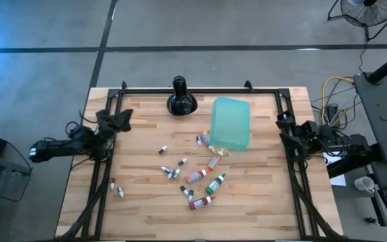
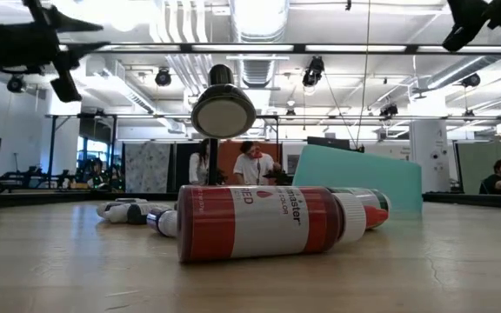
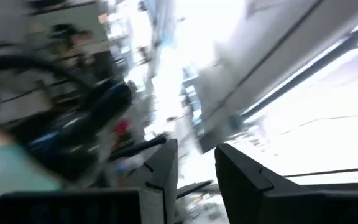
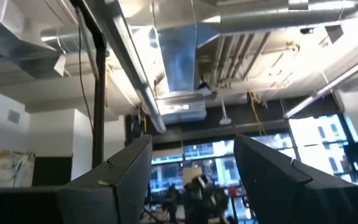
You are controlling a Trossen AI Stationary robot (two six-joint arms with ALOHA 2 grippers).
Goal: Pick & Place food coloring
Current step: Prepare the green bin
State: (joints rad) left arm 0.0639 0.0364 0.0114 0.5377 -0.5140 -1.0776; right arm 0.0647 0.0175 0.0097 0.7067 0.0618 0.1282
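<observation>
Red food coloring bottle [image 2: 263, 222] on side, capped; left fingers [image 3: 194, 168] and right fingers [image 4: 194, 171] apart, empty.

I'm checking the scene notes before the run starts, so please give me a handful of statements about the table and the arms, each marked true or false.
1. The food coloring bottles lie scattered on the wooden table. True.
2. The left claw is closed on a red bottle. False: nothing sits between its fingers, and it points up into the room, away from the table.
3. The teal-green sheet lies beside the black long-necked object. True.
4. The right claw hangs directly over the bottles. False: that arm sits at the table's right edge, with the claw open and empty.
5. In the low view, the nearest bottle stands upright. False: this red bottle lies on its side.
</observation>
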